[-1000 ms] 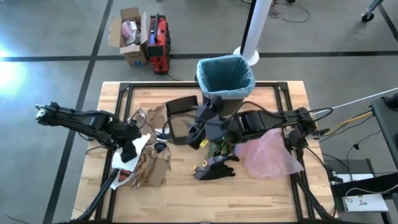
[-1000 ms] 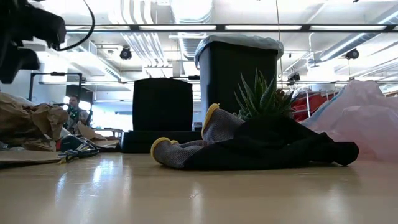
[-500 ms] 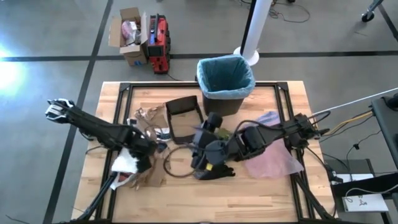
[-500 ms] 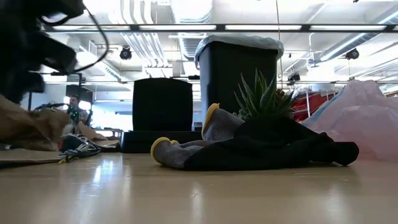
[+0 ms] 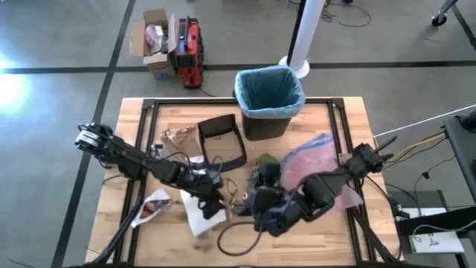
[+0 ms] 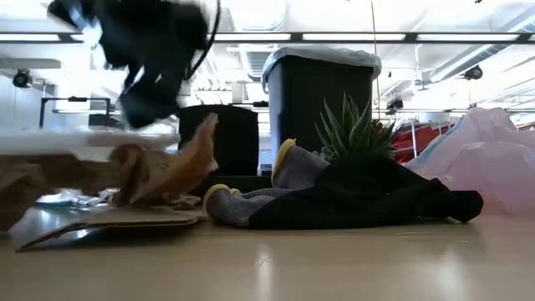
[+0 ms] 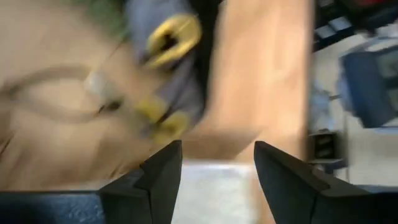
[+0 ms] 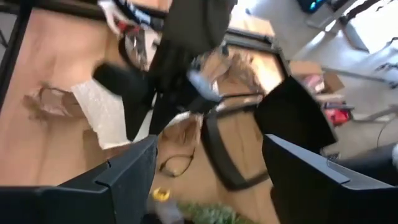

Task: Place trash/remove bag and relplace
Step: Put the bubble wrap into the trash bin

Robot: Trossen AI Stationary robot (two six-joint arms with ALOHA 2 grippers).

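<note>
My left gripper [image 5: 214,202] reaches in from the table's left, over the middle near part. It is half open around trash: a white paper sheet [image 5: 195,214] with crumpled brown paper [image 6: 163,171] under it. My right gripper [image 5: 259,184] hovers open above the glove and plant, with nothing between its fingers [image 8: 134,171]. The black bin [image 5: 269,119] stands on the table's far middle. The teal bag [image 5: 269,88] lines it, folded over its rim. More trash lies at the left: a wrapper [image 5: 152,208] and brown scraps [image 5: 175,138]. My left gripper has the white sheet [image 7: 211,186] between its two fingers, with brown paper [image 7: 217,146] just past them. The fingers slant down from the table's left. In the low view the sheet rides level above the table and the brown paper hangs below it. Blur hides the exact hold.
The black-and-yellow glove [image 6: 334,201] lies mid-table with the green plant tuft [image 6: 355,130] behind it. A pink bag [image 5: 316,156] is spread at the right. A black open frame [image 5: 222,141] lies before the bin. A flat brown sheet [image 6: 109,221] rests on the table.
My left gripper has swept from the paper pile at the left toward the table's right and near edge, tipping downward. It has taken the white sheet and brown paper along, lifted off the table. My right gripper has come from beside the bin toward the near edge, rolling as it went.
</note>
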